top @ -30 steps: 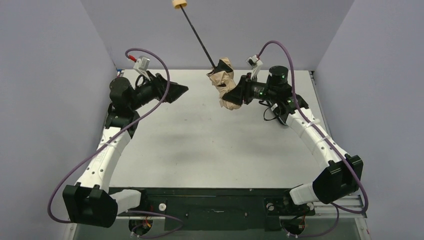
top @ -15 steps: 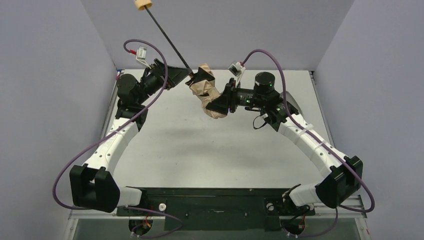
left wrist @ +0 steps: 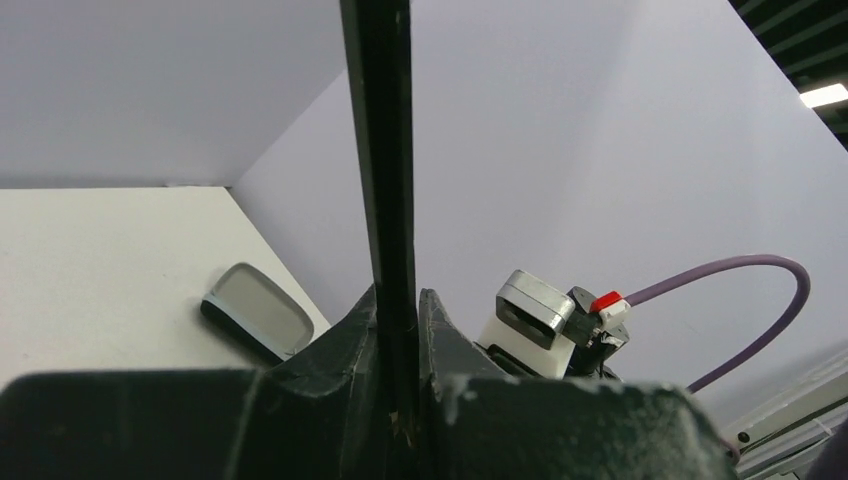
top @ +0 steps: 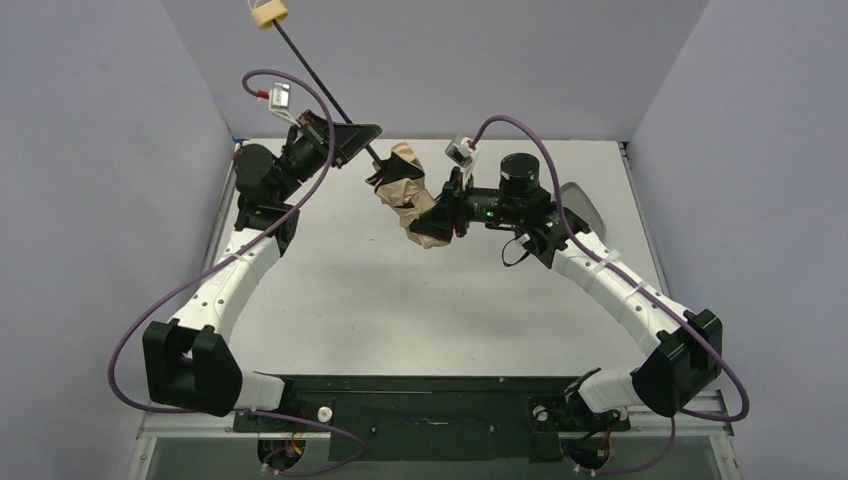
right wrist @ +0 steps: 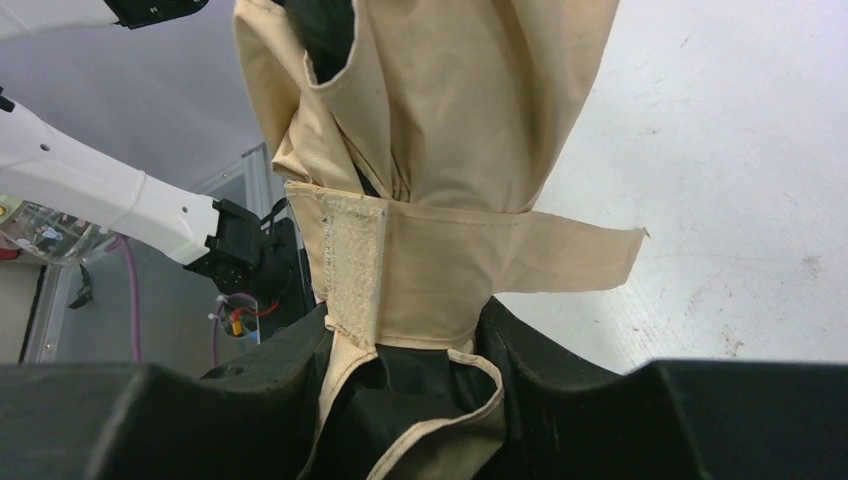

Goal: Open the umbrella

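Note:
The umbrella (top: 404,190) hangs in the air over the far half of the table, its tan canopy bunched and its thin black shaft (top: 318,80) slanting up left to a small tan handle (top: 266,14). My left gripper (top: 366,138) is shut on the shaft just above the canopy; in the left wrist view the shaft (left wrist: 380,150) runs straight up from between the closed fingers (left wrist: 352,335). My right gripper (top: 432,225) is shut on the lower end of the folded canopy (right wrist: 440,130), just below its Velcro strap (right wrist: 500,255). The ribs are hidden in the fabric.
A small grey-and-black oval object (top: 580,200) lies on the white table (top: 420,300) at the back right, behind the right arm; it also shows as the oval object (left wrist: 258,310) in the left wrist view. Purple-grey walls close in the back and both sides.
The right arm carried the umbrella leftward, tilting the handle further left. The left gripper came in from the left, met the shaft and closed on it.

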